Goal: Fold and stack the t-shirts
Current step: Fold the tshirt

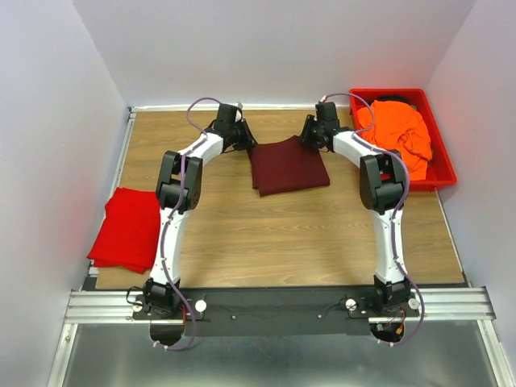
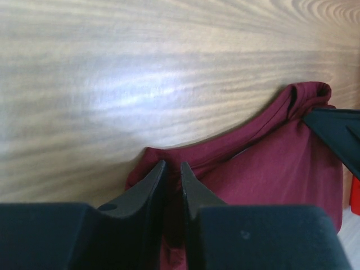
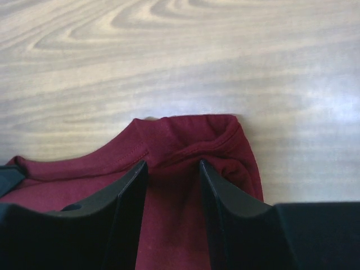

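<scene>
left pincer (image 2: 173,175) pinching maroon shirt (image 1: 288,165); right pincer (image 3: 171,171) astride it

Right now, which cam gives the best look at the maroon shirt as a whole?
Top external: it shows the whole maroon shirt folded mid-table, with the left claw and right claw at its far corners. Left wrist shows only one corner and an edge. Right wrist shows only the other bunched corner between its fingers.

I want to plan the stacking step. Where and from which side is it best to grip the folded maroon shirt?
Probably at the two far corners of the maroon shirt, one gripper each, coming down from above. It lies flat on the table, and the left gripper and right gripper sit at those corners.
</scene>
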